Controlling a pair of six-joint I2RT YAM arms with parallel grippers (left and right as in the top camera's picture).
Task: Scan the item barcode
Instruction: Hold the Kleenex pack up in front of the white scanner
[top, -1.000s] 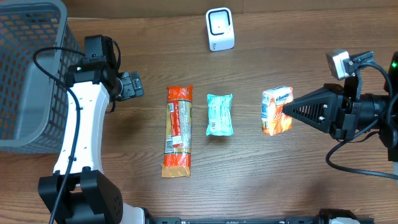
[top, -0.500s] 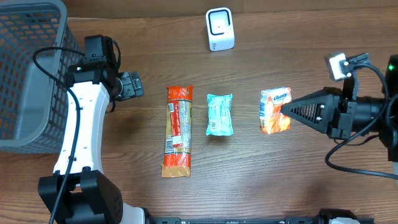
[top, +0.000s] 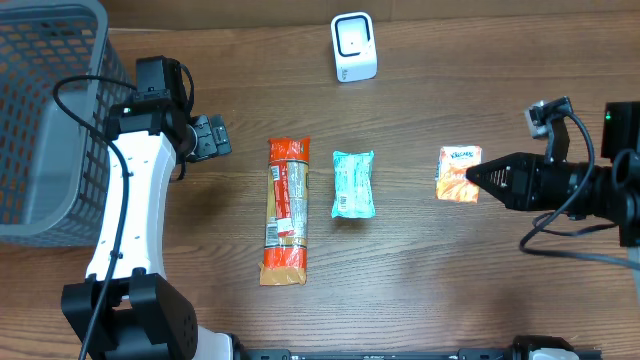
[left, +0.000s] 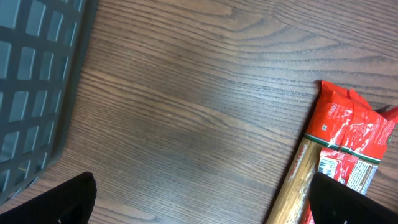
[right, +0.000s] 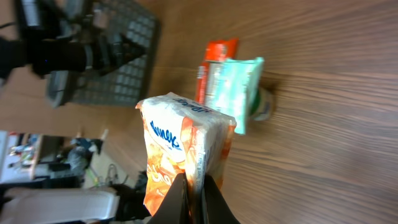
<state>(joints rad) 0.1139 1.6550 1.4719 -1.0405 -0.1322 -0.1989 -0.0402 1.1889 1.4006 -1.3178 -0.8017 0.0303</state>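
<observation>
Now you have three packs, one scanner (top: 353, 47), one basket (top: 40, 120).
Your right end effector (top: 472, 177) pinches the orange pack (top: 457, 172), bare tabletop (top: 520, 90) around it; your left end effector (top: 208, 137) is spread wide near the basket.

top-down overhead, two close wrist views, all sharing the red packet (top: 286, 210)

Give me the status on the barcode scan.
Done: the right gripper is shut on the orange tissue pack. In hand: the pack, held well short of the white scanner. Left: showing its barcode there. The pasta packet and teal pack lie untouched; the left gripper is open, empty.
</observation>
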